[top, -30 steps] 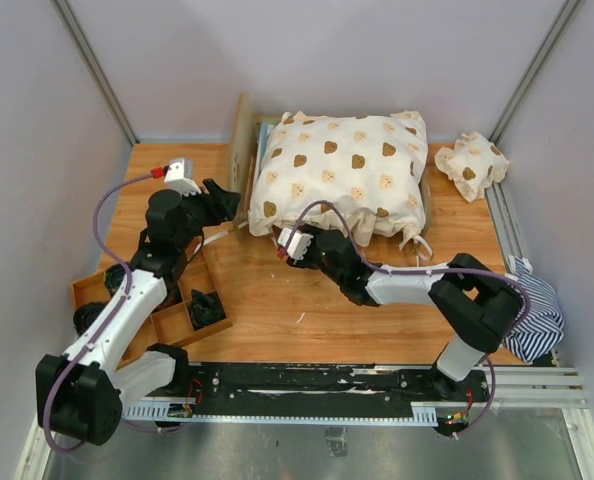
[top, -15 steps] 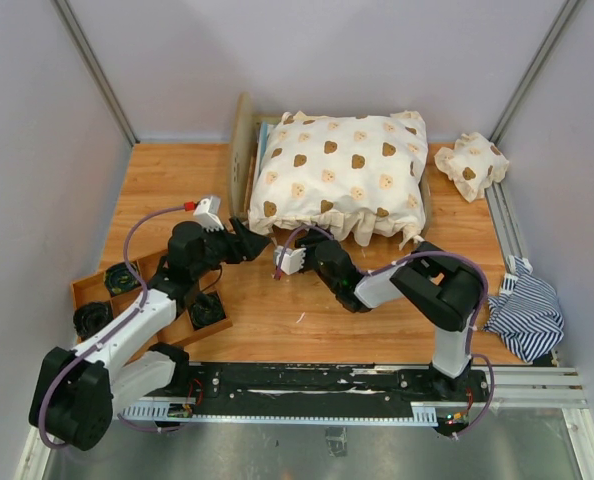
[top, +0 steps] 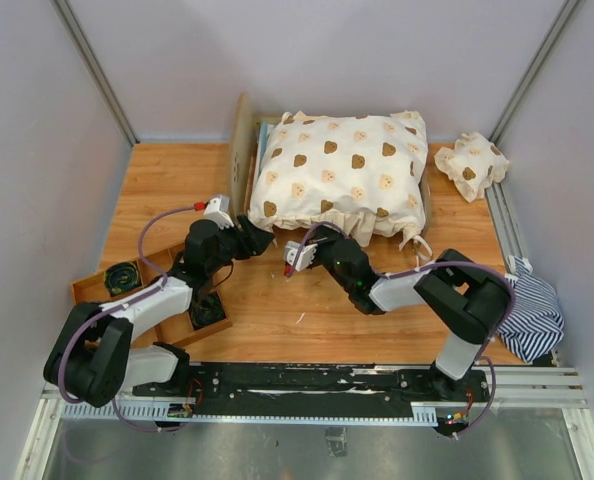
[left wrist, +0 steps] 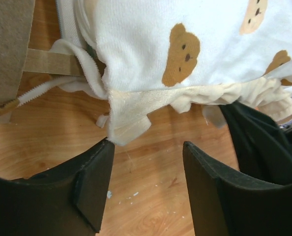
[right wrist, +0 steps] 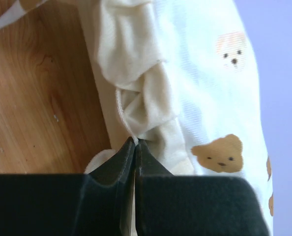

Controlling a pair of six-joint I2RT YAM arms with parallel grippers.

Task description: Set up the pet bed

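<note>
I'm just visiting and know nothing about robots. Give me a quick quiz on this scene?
1. True or false: the left gripper has its jaws open.
2. The right gripper is shut at the bear-print cover's ____ edge.
3. The small pillow lies: A on the cover; B apart, to its right; C in a gripper.
Key: 1 true. 2 ruffled. 3 B.

Five kinds, one of each
There was one pet bed (top: 242,150), one bear-print cover (top: 342,170), one small pillow (top: 471,165), one striped cloth (top: 532,312) and one wooden tray (top: 169,322)
</note>
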